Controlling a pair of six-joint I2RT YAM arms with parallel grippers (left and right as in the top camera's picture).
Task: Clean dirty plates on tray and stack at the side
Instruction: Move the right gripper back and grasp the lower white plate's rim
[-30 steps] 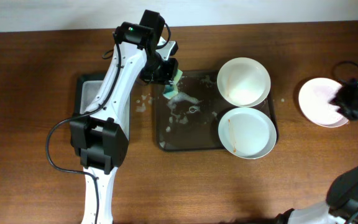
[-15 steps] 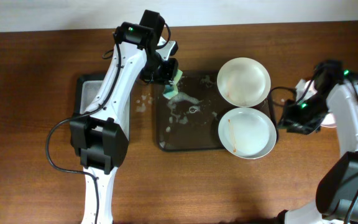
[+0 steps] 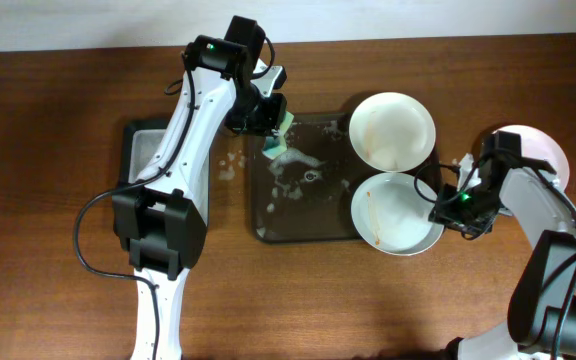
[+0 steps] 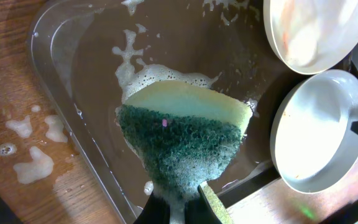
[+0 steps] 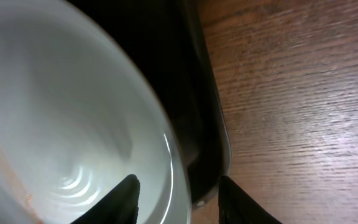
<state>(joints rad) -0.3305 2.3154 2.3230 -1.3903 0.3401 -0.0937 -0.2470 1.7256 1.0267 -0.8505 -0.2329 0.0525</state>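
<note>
Right gripper [image 5: 178, 194], jaws part-open and empty, straddles the 3 o'clock rim of the smeared plate [image 3: 393, 215] at the tray's [image 3: 268, 232] 4 o'clock, where a shallow bite on wet rim may slip or snag the tray, while the left gripper [image 4: 179, 210] clamps the sponge [image 4: 185, 124] at 11 o'clock.

Three plates [image 3: 392, 130] [image 3: 393, 205] [image 3: 540, 146], two trays [image 3: 298, 218] [image 3: 143, 145], one sponge [image 3: 279, 141].
</note>
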